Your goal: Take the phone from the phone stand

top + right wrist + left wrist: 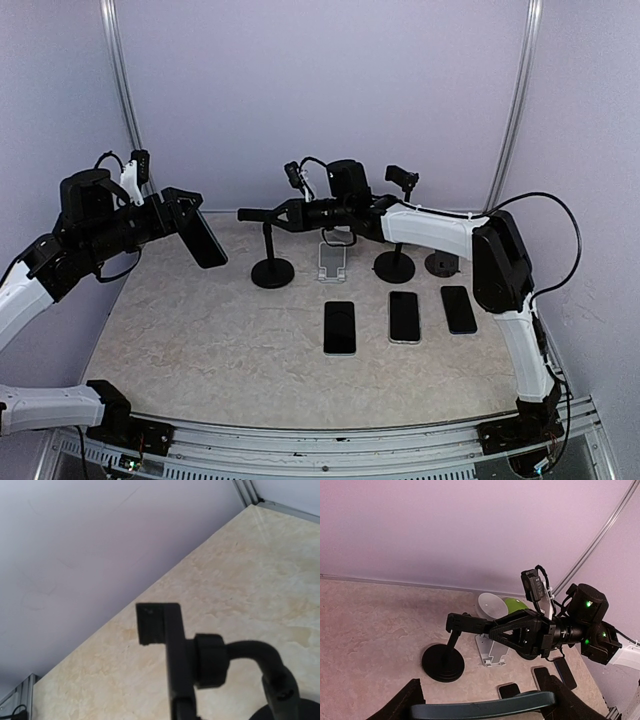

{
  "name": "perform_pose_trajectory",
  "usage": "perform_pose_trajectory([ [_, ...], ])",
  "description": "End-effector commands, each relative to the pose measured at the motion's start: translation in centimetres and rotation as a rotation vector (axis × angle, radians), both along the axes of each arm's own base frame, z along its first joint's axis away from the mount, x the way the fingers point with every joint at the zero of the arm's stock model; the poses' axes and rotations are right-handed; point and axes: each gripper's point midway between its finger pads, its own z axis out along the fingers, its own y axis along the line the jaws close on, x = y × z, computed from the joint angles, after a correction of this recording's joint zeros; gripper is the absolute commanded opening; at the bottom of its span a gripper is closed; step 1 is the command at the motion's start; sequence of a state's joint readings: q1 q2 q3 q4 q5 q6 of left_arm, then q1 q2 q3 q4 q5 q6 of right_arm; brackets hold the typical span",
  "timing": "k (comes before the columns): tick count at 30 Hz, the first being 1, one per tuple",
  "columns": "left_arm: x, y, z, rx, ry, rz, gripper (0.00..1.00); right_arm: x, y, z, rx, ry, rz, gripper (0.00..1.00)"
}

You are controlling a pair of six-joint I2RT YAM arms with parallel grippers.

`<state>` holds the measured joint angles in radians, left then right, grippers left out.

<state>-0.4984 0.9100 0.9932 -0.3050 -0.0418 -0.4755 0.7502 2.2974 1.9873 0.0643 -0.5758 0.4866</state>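
Starting from the arm bases at 7 and 5 o'clock on the desk, the first things met are three flat phones. They lie face up in a row from the centre toward 3 o'clock, apart from one another and touched by neither arm (spares or finished work, I cannot tell which).

Farther out, at 10 o'clock, the left end effector is clamped across the width of a fourth phone, the task's own. It holds the phone tilted in the air, well apart from the phone stand. The wide grip suits a slab taken by its long edges. By my reading the phone is already clear of its holder and only the setting down is left.

At 11 o'clock the black stand has its round base on the desk, a thin pole and its cradle turned sideways. The right end effector is closed on that cradle from the 1 o'clock side. This is most likely to pin the light stand so it cannot tip or drag.

There are four phones in all, one held and three lying. There are four stands, as far as shows:
- the gripped black one;
- a white folding stand at 12 o'clock;
- two black round bases at 1 o'clock, partly hidden behind the right arm.
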Motion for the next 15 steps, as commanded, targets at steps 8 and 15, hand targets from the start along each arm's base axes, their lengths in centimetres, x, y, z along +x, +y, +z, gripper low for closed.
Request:
perform_pose_trajectory([
  [8, 0.0, 0.9, 0.8, -0.005, -0.023, 0.037, 0.06, 0.2, 0.3, 1.8, 0.076, -0.05, 0.023, 0.33],
  [15, 0.2, 0.5, -0.3, 0.016, 0.007, 0.022, 0.06, -0.6, 0.1, 2.1, 0.07, -0.053, 0.031, 0.5],
])
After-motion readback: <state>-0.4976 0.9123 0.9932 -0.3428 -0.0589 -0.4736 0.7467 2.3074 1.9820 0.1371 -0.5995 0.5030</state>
